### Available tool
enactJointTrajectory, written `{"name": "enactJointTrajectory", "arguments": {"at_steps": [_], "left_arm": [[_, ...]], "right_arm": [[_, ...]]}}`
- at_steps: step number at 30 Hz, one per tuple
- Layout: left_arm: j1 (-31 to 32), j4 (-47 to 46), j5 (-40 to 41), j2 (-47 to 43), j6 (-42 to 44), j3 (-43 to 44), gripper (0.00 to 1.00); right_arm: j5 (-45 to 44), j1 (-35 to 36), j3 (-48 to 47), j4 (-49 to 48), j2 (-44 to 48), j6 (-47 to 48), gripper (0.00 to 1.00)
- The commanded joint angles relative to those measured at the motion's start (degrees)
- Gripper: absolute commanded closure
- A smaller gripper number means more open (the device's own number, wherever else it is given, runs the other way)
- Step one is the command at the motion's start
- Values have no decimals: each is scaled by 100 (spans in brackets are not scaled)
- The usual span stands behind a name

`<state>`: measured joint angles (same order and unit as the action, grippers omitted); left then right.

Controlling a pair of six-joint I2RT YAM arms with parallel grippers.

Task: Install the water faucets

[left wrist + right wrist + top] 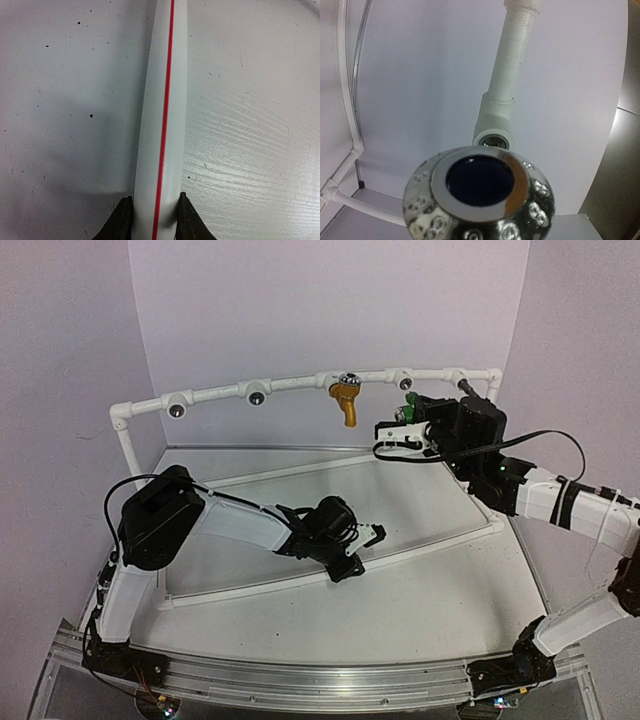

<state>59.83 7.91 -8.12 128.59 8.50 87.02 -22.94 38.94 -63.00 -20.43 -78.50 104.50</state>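
The right gripper (402,430) is closed on the green faucet (409,397), at about 1 o'clock in the overhead view, just under the top rail of the pipe frame (220,392). In its wrist view the faucet's shiny silver cap (480,200) fills the foreground and faces away from an open socket (492,140) at 12 o'clock, near it but not yet seated.

The left gripper (368,536) sits mid-table, its fingertips (122,220) pressed to both sides of a red-striped pipe (162,100).

The faucet looks like light, rigid plastic, and the chromed cap is probably slippery. The better hold seems to be across the body behind the cap, leaving the opposite end free to enter the socket. It likely needs to go in square, since a tilt could make it jam.

I count two faucets: the green one in hand and a yellow faucet (347,403) hanging installed at 12 o'clock. I cannot pick out a dark one for certain. Two bare sockets (257,397) show at 10 to 11 o'clock.
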Motion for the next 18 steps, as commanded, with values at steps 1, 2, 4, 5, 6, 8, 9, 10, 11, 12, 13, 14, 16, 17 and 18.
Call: {"name": "enactJointTrajectory", "arguments": {"at_steps": [1,2,4,5,6,8,9,10,11,12,13,14,16,17,18], "left_arm": [[11,197,-45,123,-255,-316,96],[11,194,-58,103,-252,-333,97],[11,184,-77,55,-251,-388,99],[11,171,-87,31,-252,-406,99],[13,165,-112,20,-252,-421,99],[15,159,-157,9,-246,-439,100],[19,159,-169,8,-232,-444,100],[19,158,-173,6,-230,-448,100],[20,156,-179,6,-218,-449,100],[24,155,-181,8,-209,-460,100],[27,154,-183,8,-208,-458,100],[30,155,-188,9,-206,-458,100],[43,157,-197,9,-189,-458,100],[57,157,-198,10,-180,-458,100],[70,154,-198,9,-170,-458,100]], "right_arm": [[355,-213,-66,-1233,-178,627,100],[387,-223,-105,-1287,-234,691,100],[465,-246,-220,-1330,-307,726,100],[515,-258,-288,-1332,-325,715,100],[558,-269,-316,-1319,-336,709,100],[651,-278,-344,-1264,-356,715,100],[681,-275,-333,-1242,-358,724,100],[700,-279,-315,-1237,-361,733,100],[695,-277,-303,-1236,-366,736,100],[672,-275,-301,-1259,-367,701,100],[648,-277,-315,-1269,-360,616,100],[619,-282,-335,-1271,-359,539,100],[584,-274,-356,-1271,-380,511,100],[558,-275,-374,-1268,-397,510,100],[535,-273,-392,-1263,-425,515,100]]}}
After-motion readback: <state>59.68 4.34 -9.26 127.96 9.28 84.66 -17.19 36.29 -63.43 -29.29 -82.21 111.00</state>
